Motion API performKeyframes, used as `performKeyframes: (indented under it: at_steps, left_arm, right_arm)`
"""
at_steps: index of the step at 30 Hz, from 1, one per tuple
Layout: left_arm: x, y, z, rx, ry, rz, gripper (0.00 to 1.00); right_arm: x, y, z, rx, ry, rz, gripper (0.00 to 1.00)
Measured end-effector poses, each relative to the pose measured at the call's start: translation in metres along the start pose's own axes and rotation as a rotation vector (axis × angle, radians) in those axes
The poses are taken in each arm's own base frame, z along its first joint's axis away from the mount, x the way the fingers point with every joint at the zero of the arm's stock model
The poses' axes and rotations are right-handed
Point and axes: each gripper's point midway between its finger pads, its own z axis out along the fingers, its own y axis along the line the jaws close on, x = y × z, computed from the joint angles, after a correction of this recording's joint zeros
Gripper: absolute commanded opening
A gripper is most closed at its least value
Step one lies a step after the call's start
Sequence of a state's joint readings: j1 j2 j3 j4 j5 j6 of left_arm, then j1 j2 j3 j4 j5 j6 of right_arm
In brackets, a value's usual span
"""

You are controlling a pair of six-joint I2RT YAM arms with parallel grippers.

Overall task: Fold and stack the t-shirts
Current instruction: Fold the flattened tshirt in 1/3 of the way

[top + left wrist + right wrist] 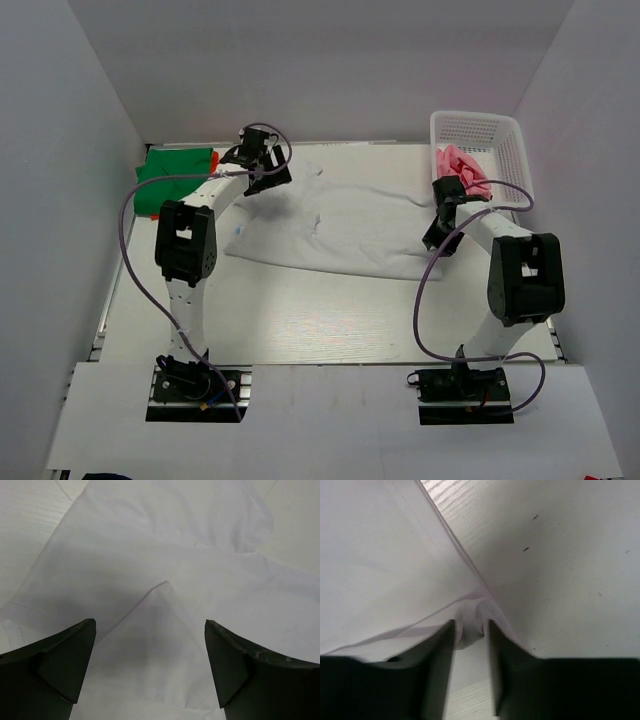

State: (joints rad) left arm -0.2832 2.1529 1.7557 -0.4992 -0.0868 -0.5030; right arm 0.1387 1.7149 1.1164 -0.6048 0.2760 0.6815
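Note:
A large white t-shirt [340, 225] lies spread across the middle of the table. My left gripper [265, 172] hovers over its back left part, jaws wide open and empty; in the left wrist view [150, 630] only white cloth [165, 555] shows between the fingers [67, 662]. My right gripper [440, 235] is at the shirt's right edge, partly open and letting go of the white cloth [395, 555], which bunches between its fingertips in the right wrist view [469, 630]. A green t-shirt [172, 180] with an orange one [213, 157] beside it lies at the back left. A pink t-shirt [465, 170] sits in the basket.
A white plastic mesh basket [490, 135] stands at the back right, close to my right arm. White walls enclose the table on the left, back and right. Bare table [330, 320] lies between the shirt and the arm bases.

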Motion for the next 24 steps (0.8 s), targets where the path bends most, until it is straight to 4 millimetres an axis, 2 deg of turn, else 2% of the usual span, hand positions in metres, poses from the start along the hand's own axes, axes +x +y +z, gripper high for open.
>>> performKeyframes:
  at_steps: [2, 3, 4, 5, 6, 7, 9, 13, 18, 22, 24]
  left_arm:
    - [-0.010, -0.002, -0.004, 0.001, -0.022, -0.003, 1.00]
    - [-0.013, -0.002, -0.005, 0.004, -0.028, -0.005, 1.00]
    - [-0.015, -0.003, -0.009, 0.007, -0.034, -0.006, 1.00]
    - [-0.016, -0.003, -0.012, 0.009, -0.038, -0.007, 1.00]
    - [-0.016, -0.002, -0.016, 0.012, -0.041, -0.008, 1.00]
    - [-0.012, -0.001, -0.021, 0.013, -0.037, -0.009, 1.00]
    - [0.004, 0.005, -0.031, 0.013, -0.019, -0.014, 1.00]
    - [0.051, 0.024, -0.045, -0.003, 0.057, -0.038, 1.00]
    - [0.109, 0.059, -0.040, -0.093, 0.173, -0.069, 1.00]
    - [0.118, 0.066, -0.047, -0.099, 0.159, -0.102, 1.00]
    - [0.126, 0.072, -0.054, -0.107, 0.155, -0.118, 1.00]
  right_arm:
    - [-0.004, 0.000, -0.002, -0.001, -0.017, 0.000, 0.56]
    - [-0.006, 0.001, -0.005, -0.009, -0.028, -0.001, 0.65]
    - [-0.009, 0.001, -0.010, -0.018, -0.041, 0.002, 0.65]
    - [-0.012, 0.002, -0.015, -0.031, -0.057, 0.007, 0.71]
    - [-0.016, 0.004, -0.021, -0.051, -0.081, 0.009, 0.80]
    - [-0.018, 0.005, -0.028, -0.066, -0.099, 0.019, 0.80]
    - [-0.020, 0.007, -0.037, -0.097, -0.130, 0.019, 0.90]
    - [-0.009, 0.012, -0.036, -0.143, -0.144, -0.001, 0.90]
    - [0.024, 0.026, -0.016, -0.188, -0.071, -0.080, 0.90]
    - [0.038, 0.038, -0.006, -0.212, -0.038, -0.118, 0.90]
    - [0.045, 0.036, -0.002, -0.207, -0.025, -0.124, 0.90]
